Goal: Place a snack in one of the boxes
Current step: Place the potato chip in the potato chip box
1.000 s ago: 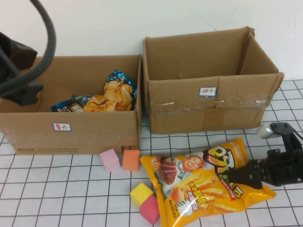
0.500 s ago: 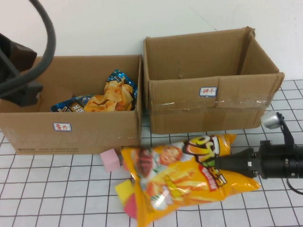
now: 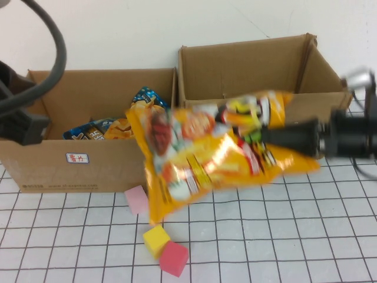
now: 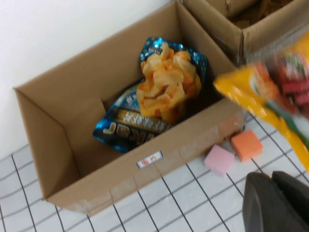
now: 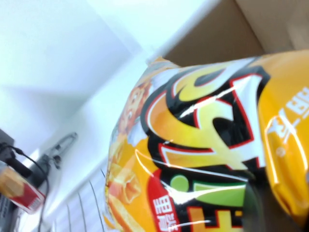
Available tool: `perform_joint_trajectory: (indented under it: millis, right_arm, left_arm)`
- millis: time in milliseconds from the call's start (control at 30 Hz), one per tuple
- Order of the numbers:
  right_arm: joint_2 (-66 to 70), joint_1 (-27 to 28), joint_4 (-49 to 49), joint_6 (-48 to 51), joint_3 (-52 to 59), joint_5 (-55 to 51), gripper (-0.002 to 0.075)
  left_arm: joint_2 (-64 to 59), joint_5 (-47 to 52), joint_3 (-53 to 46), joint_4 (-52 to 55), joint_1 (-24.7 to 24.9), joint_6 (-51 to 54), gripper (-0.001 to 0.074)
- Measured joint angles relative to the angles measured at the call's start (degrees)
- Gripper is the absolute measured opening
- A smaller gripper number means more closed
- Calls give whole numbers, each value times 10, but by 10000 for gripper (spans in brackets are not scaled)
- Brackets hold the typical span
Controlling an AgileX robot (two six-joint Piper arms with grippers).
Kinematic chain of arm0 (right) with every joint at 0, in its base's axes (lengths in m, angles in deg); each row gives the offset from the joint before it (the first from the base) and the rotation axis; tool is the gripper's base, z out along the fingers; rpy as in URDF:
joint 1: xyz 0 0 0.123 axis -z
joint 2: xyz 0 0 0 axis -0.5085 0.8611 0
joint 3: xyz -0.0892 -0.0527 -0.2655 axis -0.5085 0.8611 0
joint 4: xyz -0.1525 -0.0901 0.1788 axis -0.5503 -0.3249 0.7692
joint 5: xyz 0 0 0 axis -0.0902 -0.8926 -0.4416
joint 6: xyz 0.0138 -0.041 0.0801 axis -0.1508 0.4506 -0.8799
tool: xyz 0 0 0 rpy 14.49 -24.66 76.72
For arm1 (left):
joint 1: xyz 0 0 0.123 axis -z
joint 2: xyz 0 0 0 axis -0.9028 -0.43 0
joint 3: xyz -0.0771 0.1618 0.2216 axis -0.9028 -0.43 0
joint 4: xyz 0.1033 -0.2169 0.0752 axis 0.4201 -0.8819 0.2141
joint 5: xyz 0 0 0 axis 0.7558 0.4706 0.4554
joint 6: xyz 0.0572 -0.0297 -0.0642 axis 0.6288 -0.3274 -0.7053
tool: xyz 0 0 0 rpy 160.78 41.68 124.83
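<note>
My right gripper is shut on the right end of a large yellow snack bag and holds it in the air in front of the two cardboard boxes. The bag fills the right wrist view and its edge shows in the left wrist view. The left box holds a blue snack pack and an orange one. The right box has some brown packs inside. My left gripper is shut, hovering above the grid mat in front of the left box; its arm shows at the far left.
Small foam cubes lie on the grid mat: pink, yellow and red, plus an orange one hidden behind the bag in the high view. A white wall stands behind the boxes.
My right gripper has lifted the yellow snack bag off the mat, up and toward the boxes. The yellow and red cubes it partly covered now show in full. The left arm barely moved.
</note>
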Motion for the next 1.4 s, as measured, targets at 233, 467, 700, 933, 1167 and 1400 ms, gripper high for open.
perform_joint_trajectory:
  millis: [233,467,700,933,1167,1400]
  right_arm:
    - [-2,-79,-2,-47,-177,113,22]
    - [73,-173,-2,-76,-338,305,22]
    - [196,-210,1,-114,-479,349,42]
    - [282,-227,2,-137,-561,347,468]
    - [268,-226,-3,-137,-568,313,571]
    - [172,-209,-199,-191,-570,255,106]
  left_arm:
    - [0,27,0,2,0,-12,-1]
    - [0,30,0,65,0,-44,-1]
    - [4,30,0,114,0,-73,-1]
    - [15,30,0,116,0,-76,-1]
    - [29,30,0,118,0,-91,-1]
    - [34,4,0,77,0,-149,-1]
